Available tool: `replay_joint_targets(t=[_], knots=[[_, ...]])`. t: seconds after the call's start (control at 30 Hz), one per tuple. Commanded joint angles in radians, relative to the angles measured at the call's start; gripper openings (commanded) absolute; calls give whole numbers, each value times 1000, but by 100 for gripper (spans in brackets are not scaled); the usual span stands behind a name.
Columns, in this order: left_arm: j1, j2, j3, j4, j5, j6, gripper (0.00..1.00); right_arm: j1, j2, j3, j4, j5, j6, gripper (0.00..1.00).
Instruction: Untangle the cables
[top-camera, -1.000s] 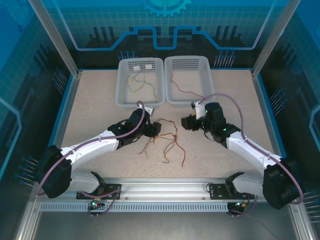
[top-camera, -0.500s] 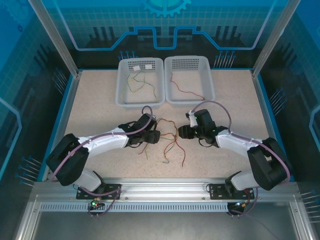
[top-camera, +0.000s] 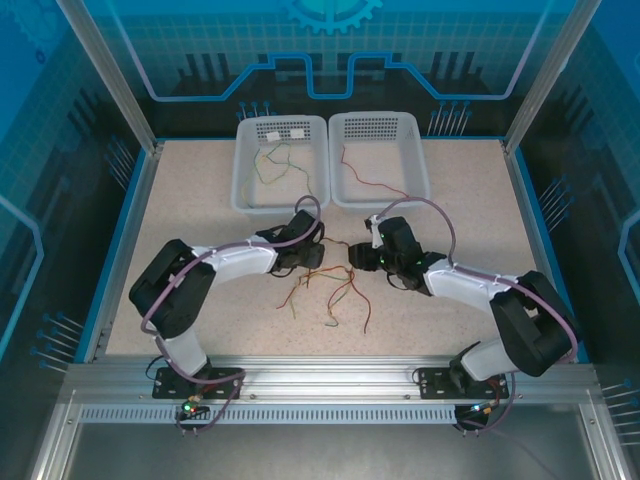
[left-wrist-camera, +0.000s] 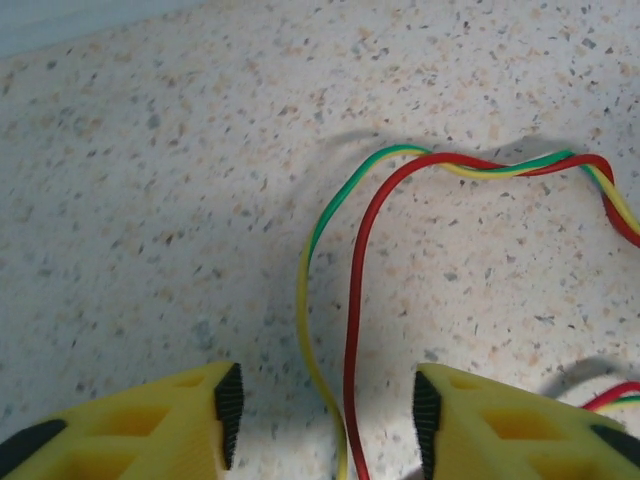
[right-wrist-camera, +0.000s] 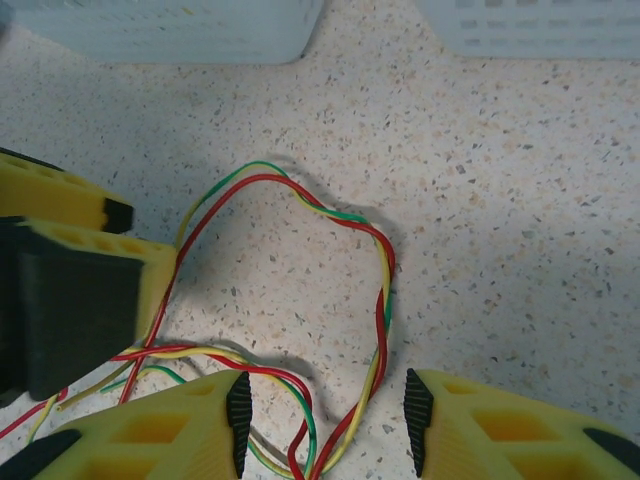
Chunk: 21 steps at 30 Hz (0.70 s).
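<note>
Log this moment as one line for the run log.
left gripper: open, red cable and yellow-green cable between its jaws | right gripper: open, tangle between its jaws | state: tangle on table, nothing gripped

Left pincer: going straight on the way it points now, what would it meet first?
Likely the red cable and the yellow-green cable running between the fingers of the open left pincer, with the speckled table right beneath them. Depth is unclear from the wrist view.
</note>
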Motion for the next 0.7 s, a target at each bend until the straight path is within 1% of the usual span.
replay_joint_targets(t=[0.0,0.03,0.1,0.13,0.2,0.43,0.67], knots=[[10,40,16,27,-7,24,40,16,-36,9,10,58,-4,47],[17,52,17,26,-3,19,36,17,-39,4,14,62,-3,47],[25,65,11,41,13,13,35,17,-40,-8,33,62,-3,47],[26,69,6,51,15,15,32,18,-38,-7,33,63,-5,47],[25,69,6,47,16,14,22,20,-39,-1,20,67,-7,47],[25,-10,4,20,14,8,0,24,-34,20,17,70,-22,48],[22,-139,5,-26,18,10,0,38,-33,24,20,107,-32,49]])
